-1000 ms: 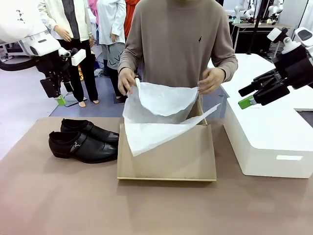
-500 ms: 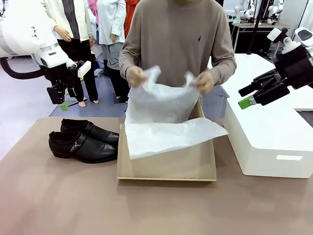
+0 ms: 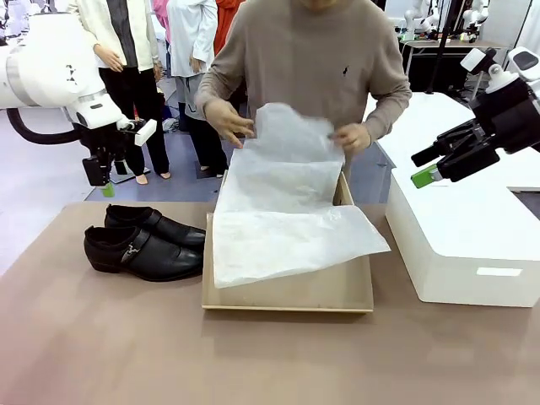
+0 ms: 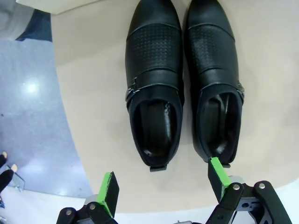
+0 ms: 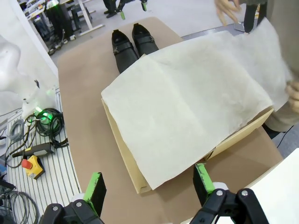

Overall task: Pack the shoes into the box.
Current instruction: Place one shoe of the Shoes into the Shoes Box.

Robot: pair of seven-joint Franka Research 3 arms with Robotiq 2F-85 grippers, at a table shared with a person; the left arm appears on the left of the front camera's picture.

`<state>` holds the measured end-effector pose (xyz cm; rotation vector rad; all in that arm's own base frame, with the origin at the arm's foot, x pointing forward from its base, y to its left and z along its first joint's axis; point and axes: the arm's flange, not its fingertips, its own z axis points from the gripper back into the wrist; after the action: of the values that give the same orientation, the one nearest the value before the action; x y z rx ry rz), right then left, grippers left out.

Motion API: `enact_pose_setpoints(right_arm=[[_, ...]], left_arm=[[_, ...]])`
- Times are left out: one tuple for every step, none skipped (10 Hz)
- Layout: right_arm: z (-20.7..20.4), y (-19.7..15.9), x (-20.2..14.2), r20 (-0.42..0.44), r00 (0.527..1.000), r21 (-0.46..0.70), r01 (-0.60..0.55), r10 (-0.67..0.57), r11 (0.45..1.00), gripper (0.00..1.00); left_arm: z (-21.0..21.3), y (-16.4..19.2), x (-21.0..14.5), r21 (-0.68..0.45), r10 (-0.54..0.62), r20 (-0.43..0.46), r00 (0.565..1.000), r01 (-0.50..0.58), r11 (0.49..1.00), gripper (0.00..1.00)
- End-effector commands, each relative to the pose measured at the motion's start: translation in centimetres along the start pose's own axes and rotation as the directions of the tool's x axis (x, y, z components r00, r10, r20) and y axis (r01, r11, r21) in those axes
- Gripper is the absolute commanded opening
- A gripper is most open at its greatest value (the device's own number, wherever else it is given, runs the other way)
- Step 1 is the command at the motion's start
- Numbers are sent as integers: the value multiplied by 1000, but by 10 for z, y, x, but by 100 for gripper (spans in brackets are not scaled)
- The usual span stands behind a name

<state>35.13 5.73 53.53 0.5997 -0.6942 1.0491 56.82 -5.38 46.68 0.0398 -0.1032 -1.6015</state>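
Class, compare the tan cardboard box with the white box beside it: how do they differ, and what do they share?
The tan box is brown cardboard; the white box is smooth and white. The white box stands taller than the shallow tan box. The tan box lies open with tissue paper draped over it; the white box has a plain closed top. Both are rectangular.

The left arm [image 3: 51, 67] comes in from the left side, up high. Its wrist bends down, so the left tool [image 3: 103, 181] hangs with its tips pointing down. Its two fingers stand wide apart and hold nothing. Its green pads [image 4: 110, 186] face each other. The right arm [image 3: 515, 93] comes in from the right side. The right tool [image 3: 422, 166] points sideways toward the middle, tipped a little down. Its fingers stand wide apart too, and nothing is held between the pads [image 5: 96, 185].
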Motion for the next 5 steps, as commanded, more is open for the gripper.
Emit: enact_pose_setpoints(right_arm=[[0,-3,3,30,999,11,-27,26,1000,100],[0,-3,3,30,999,11,-27,26,1000,100],[0,-3,3,30,999,11,-27,26,1000,100],[0,-3,3,30,999,11,-27,26,1000,100],[0,-3,3,30,999,11,-27,26,1000,100]], left_arm=[[-1,10,5,1,32,2,999,-32,999,100],[-2,12,9,-9,46,16,999,-46,999,100],[-3,13,12,-14,58,18,998,-58,998,100],[-6,15,13,-22,80,11,997,-80,997,100],[-7,16,13,-34,106,1,994,-106,994,100]])
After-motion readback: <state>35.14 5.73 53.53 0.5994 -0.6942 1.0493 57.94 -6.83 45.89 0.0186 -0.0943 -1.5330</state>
